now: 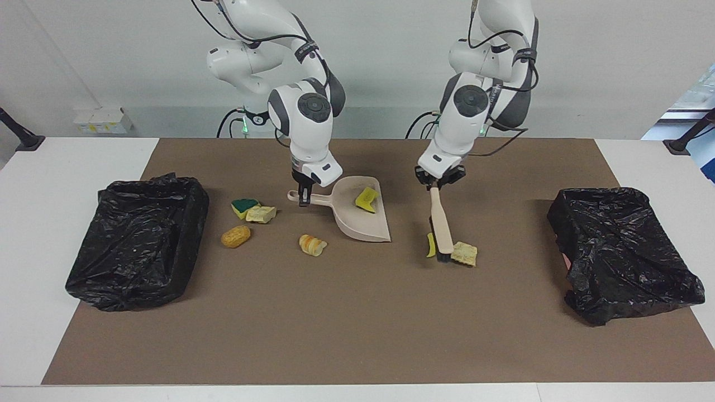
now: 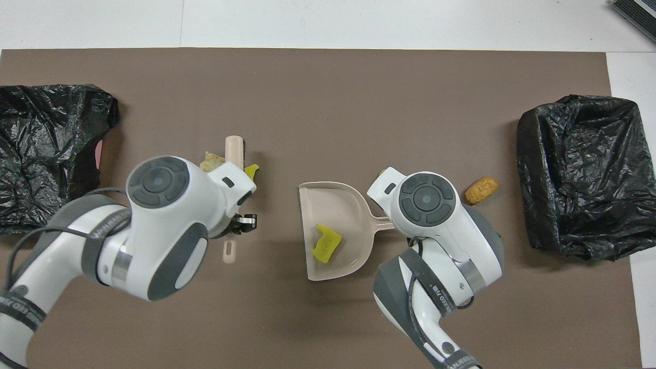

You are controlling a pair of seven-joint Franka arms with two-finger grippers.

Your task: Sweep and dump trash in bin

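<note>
My right gripper (image 1: 304,197) is shut on the handle of the beige dustpan (image 1: 357,220), which rests on the brown mat with a yellow sponge bit (image 1: 366,199) in it. My left gripper (image 1: 434,186) is shut on the beige brush (image 1: 441,223). The brush's dark bristles hover above the mat between a yellow trash scrap (image 1: 430,244) and a pale beige chunk (image 1: 464,253). More trash lies toward the right arm's end: a green-and-yellow sponge (image 1: 244,205), a beige chunk (image 1: 261,214), an orange lump (image 1: 235,236) and a bread-like lump (image 1: 312,245).
Two bins lined with black bags stand on the mat, one at the right arm's end (image 1: 139,240) and one at the left arm's end (image 1: 620,251). From above, the arms cover some of the scraps; the dustpan (image 2: 353,205) and orange lump (image 2: 481,189) show.
</note>
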